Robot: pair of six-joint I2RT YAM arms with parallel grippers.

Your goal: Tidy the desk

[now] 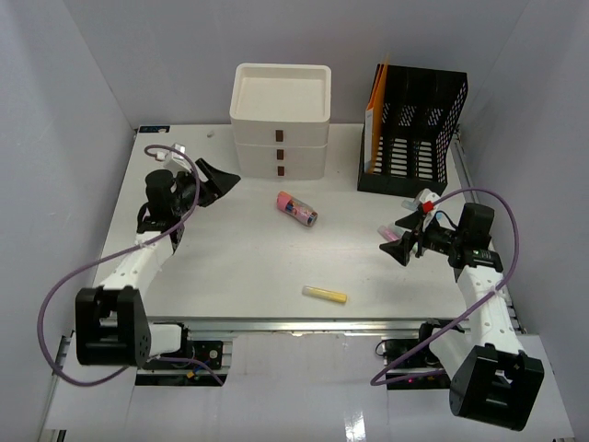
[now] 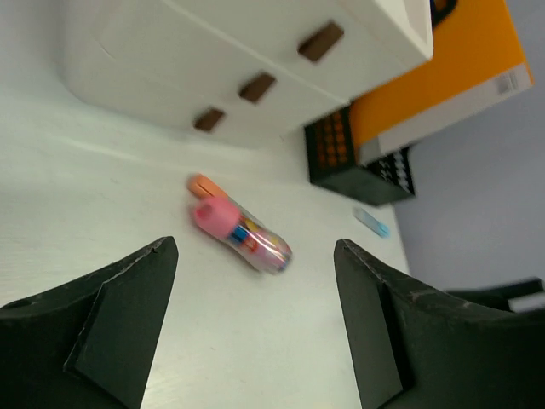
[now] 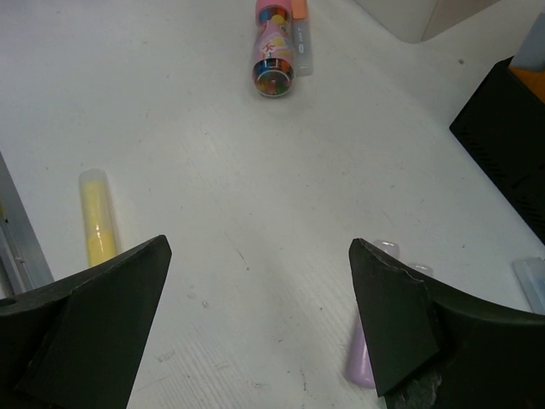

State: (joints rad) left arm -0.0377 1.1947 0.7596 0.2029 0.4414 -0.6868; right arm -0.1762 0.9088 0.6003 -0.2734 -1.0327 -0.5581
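Note:
The white desk carries loose items. A clear tube with a pink cap and colourful contents lies near the middle, with an orange-capped marker beside it. A yellow highlighter lies near the front rail. A lilac marker rests just by my right gripper, which is open and empty above the desk. My left gripper is open and empty at the back left, facing the tube.
A cream three-drawer unit stands at the back centre. A black mesh file holder with an orange folder is at the back right. A small blue item lies near it. Grey walls enclose the desk.

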